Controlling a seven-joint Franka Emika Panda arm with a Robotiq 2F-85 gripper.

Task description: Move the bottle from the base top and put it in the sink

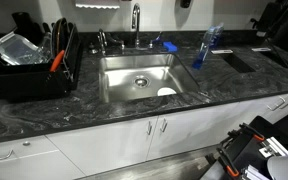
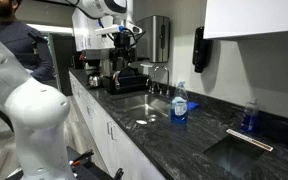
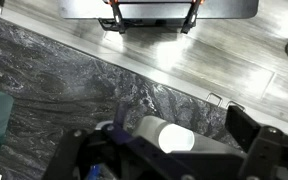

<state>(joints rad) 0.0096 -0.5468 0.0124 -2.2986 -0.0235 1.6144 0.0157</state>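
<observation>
The jaws stand wide apart above the base top (image 3: 54,100), nothing between them.

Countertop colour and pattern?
The countertop is dark grey-black stone with white marbled veins. It shows clearest in the wrist view.

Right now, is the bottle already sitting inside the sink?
No, in an exterior view the bottle stands on the countertop beside the sink, outside its basin.
</observation>
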